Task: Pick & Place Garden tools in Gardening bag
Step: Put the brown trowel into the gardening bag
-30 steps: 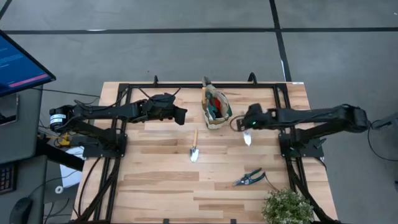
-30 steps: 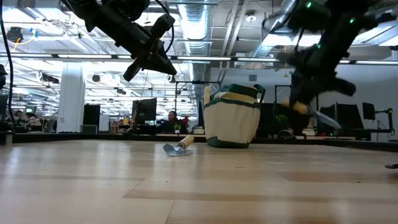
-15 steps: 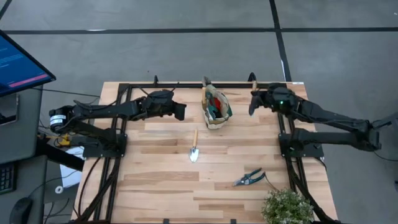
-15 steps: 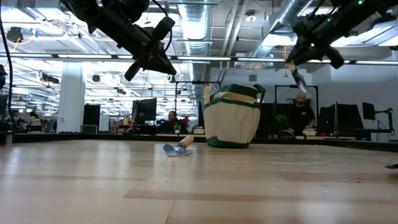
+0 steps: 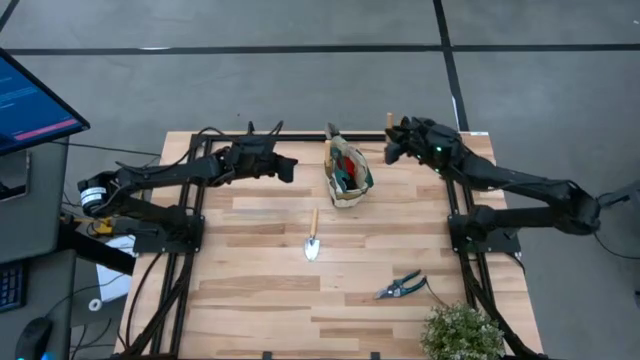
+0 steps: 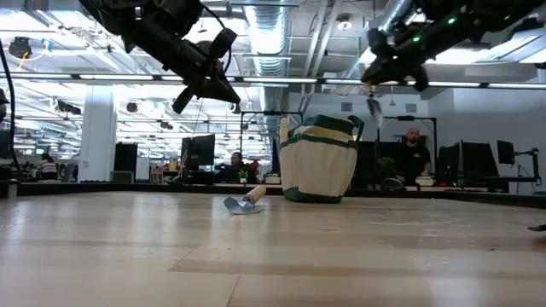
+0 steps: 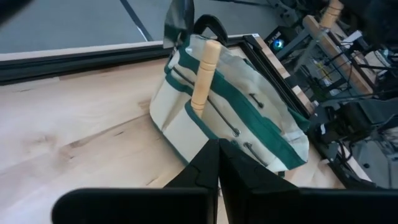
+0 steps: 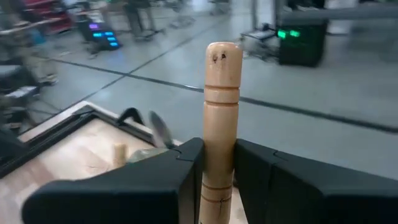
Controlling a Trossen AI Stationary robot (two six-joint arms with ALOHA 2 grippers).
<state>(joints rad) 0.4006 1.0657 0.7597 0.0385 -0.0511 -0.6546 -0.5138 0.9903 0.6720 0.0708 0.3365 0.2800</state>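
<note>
The trowel in hand (image 8: 221, 118) is pinched by its wooden handle between the fingers of the right hand (image 5: 392, 140), which holds it high above the table's far edge, to the right of the gardening bag (image 5: 347, 176); in the low view its blade (image 6: 374, 106) hangs down below the hand, level with the bag's top. The bag stands upright near the middle of the far edge, a wooden handle (image 7: 204, 73) already sticking up from it. To do this step well, I would carry the trowel sideways until the blade is right over the bag's open mouth, keep it clear of the dark carry handle (image 7: 208, 23) and the tool already there, lower it blade first, and let go only once the blade is well inside, so the light bag is not knocked over. The left hand (image 5: 284, 166), pressed together and empty, hangs just left of the bag. A second trowel (image 5: 312, 238) lies mid-table and the pruning shears (image 5: 402, 287) lie toward the near right corner, beside the leafy plant (image 5: 461, 333).
</note>
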